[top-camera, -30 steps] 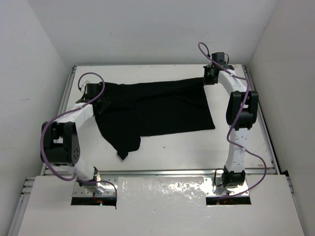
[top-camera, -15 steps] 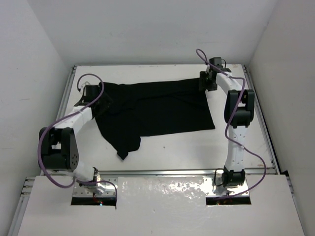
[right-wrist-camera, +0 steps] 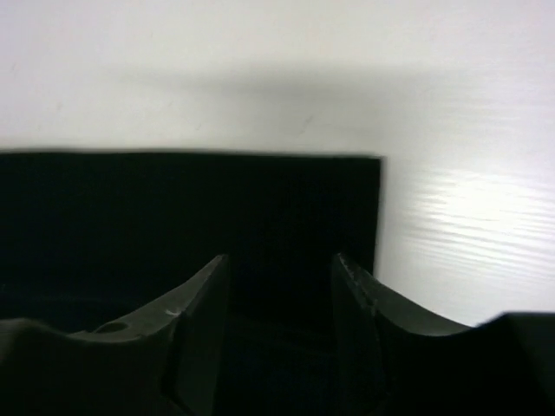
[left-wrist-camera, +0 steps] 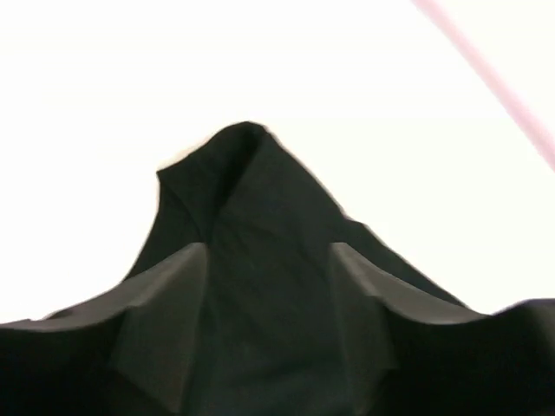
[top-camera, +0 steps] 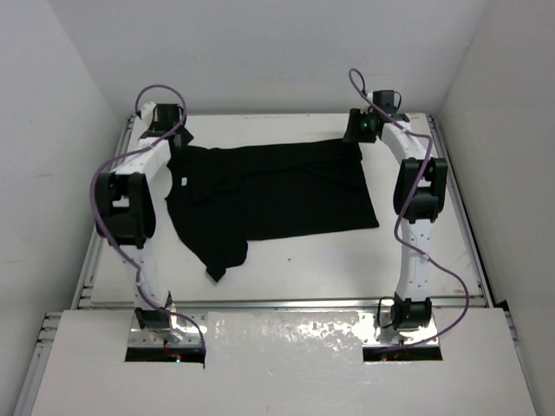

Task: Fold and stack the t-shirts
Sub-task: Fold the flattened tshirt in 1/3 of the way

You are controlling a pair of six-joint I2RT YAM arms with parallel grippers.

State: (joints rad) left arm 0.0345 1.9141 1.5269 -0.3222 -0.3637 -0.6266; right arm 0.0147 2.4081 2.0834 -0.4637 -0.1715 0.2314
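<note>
Left pincer (left-wrist-camera: pixel 267 251) swung to far corner — grip on t-shirt (top-camera: pixel 286 186) unclear, blurred.

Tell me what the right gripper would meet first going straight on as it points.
The black t-shirt: its cloth lies directly ahead of the right gripper, filling the gap between its fingers. Past the cloth's edge only white table shows; depth is unclear.
</note>
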